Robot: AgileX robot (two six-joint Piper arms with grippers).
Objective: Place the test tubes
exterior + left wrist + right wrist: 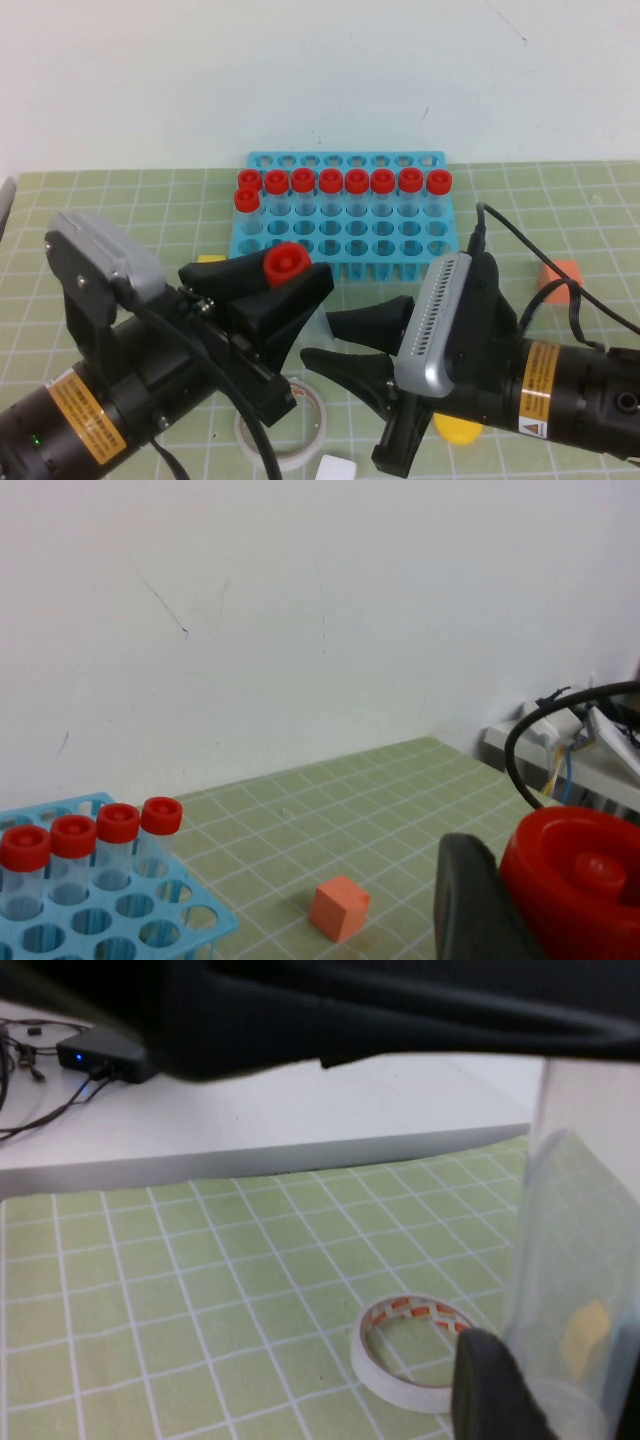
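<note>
A clear test tube with a red cap (285, 264) hangs tilted above the mat, in front of the blue rack (262, 160). My left gripper (295, 272) is shut on its cap; in the left wrist view a dark finger (480, 900) presses against the cap (575, 875). My right gripper (340, 338) is shut on the tube's clear body (575, 1260), with one finger (490, 1385) beside it. Several red-capped tubes (357, 181) stand in a row of the rack, and one more (246, 200) stands at the left end of the row in front.
An orange cube (560, 280) lies right of the rack. A tape roll (283, 425) and a white block (335, 468) lie near the front edge under the arms. A yellow object (458, 430) sits below the right arm. A white wall rises behind the rack.
</note>
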